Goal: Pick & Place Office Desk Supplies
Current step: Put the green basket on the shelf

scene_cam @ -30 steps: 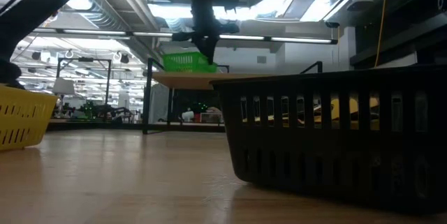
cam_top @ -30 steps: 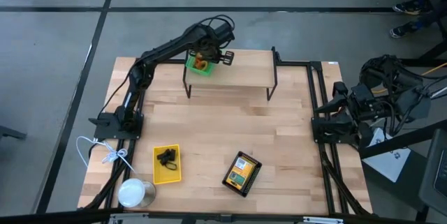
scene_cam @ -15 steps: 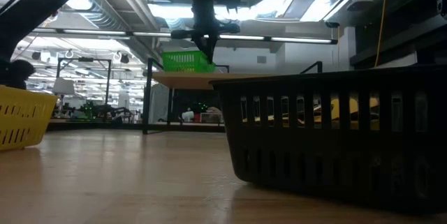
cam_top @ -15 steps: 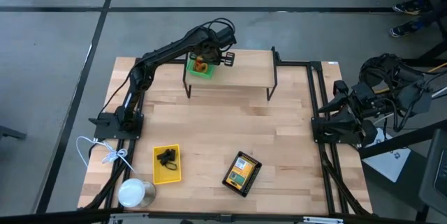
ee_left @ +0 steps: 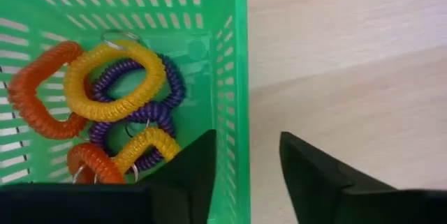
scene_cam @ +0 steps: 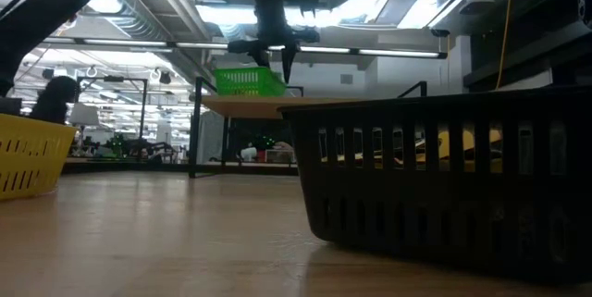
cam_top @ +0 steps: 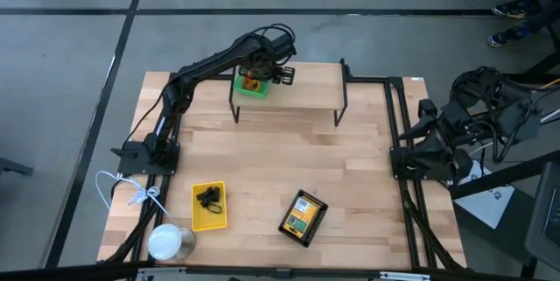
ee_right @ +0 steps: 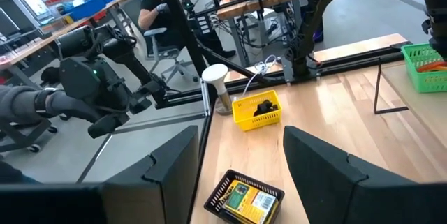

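The green tray [cam_top: 252, 84] stands on its base on the raised wooden shelf [cam_top: 302, 88] at the table's far side. It holds orange, yellow and purple loops [ee_left: 119, 105]. My left gripper [ee_left: 246, 140] hovers open just above it. One finger [ee_left: 192, 175] is over the inside and the other [ee_left: 314, 178] is outside the tray's side wall [ee_left: 239, 98]. No touch shows. The low view shows the parted fingertips of my left gripper [scene_cam: 278, 55] above the green tray [scene_cam: 245, 81]. My right gripper [ee_right: 241, 140] waits open over the table's right edge [cam_top: 424, 122].
A yellow tray [cam_top: 208, 205] with black clips [cam_top: 208, 197] and a black mesh tray [cam_top: 303, 217] with printed boxes lie near the front. A white can [cam_top: 169, 242] and a white cord [cam_top: 122, 192] sit at the front left. Bare wood lies between the shelf and the trays.
My left gripper has opened. Its fingers were shut at the green tray's side wall and now stand apart on either side of it. The tray stays on the shelf.
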Robot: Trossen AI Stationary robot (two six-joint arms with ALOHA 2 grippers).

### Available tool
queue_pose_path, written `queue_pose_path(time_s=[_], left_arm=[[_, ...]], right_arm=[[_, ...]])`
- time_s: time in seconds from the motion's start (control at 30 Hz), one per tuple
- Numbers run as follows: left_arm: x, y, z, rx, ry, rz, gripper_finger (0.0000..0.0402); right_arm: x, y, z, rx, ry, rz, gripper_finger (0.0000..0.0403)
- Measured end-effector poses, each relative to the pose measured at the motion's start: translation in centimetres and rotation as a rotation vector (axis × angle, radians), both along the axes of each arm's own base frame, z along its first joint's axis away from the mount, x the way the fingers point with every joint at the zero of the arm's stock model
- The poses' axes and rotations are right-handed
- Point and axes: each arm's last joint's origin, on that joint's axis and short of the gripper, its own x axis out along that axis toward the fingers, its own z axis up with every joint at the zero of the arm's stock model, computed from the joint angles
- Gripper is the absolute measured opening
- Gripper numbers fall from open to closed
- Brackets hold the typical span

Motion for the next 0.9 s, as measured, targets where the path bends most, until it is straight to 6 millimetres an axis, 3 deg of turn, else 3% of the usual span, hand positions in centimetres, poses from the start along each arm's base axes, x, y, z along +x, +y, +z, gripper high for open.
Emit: queue_pose_path(time_s=[0.2, 0.4, 0.5, 0.67, 0.73, 0.9], left_arm=[[-1.2, -0.6, 2.2, 0.129, 0.007, 0.005, 0.0187], [-1.9, -1.0, 5.1, 0.267, -0.094, -0.061, 0.0184], [-0.8, -0.9, 6.5, 0.327, -0.243, -0.206, 0.0150], [1.0, -0.9, 7.7, 0.399, -0.430, -0.313, 0.0037], [1.3, -0.8, 7.1, 0.393, -0.412, -0.314, 0.0011], [2.3, -0.2, 4.6, 0.317, -0.332, -0.305, 0.0002]], right_arm=[[-0.1, -0.3, 0.1, 0.004, -0.005, 0.000, 0.0212], [-0.3, -0.7, 0.1, -0.010, -0.017, 0.006, 0.0212], [-0.5, -1.0, 0.2, -0.006, -0.023, 0.006, 0.0212], [-0.5, -1.0, 0.2, -0.004, -0.023, 0.005, 0.0212], [-0.5, -1.0, 0.2, 0.000, -0.021, 0.006, 0.0212], [-0.5, -1.0, 0.2, 0.004, -0.018, 0.012, 0.0212]])
